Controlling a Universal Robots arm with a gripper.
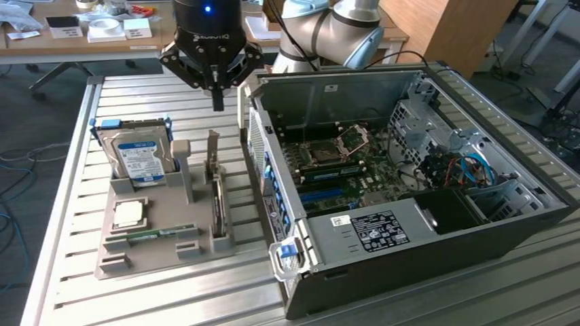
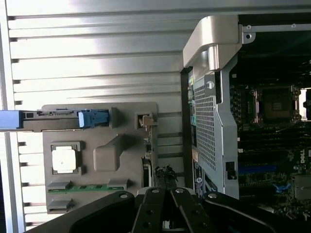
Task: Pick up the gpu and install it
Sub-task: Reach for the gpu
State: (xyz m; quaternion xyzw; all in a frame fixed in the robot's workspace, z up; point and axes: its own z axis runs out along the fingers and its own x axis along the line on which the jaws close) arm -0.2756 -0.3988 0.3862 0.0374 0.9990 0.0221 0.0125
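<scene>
While its fingers are pressed together on nothing, the gripper hangs above the graphics card. The card stands upright in a grey holder beside the computer case.

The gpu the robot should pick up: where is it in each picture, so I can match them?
Exterior view: the gpu stands on edge in the gray holder, on the side nearest the computer case.
Wrist view: the gpu is seen edge-on, between the gray holder and the computer case.
Shared landmark: the square silver chip lying flat in that holder.
</scene>
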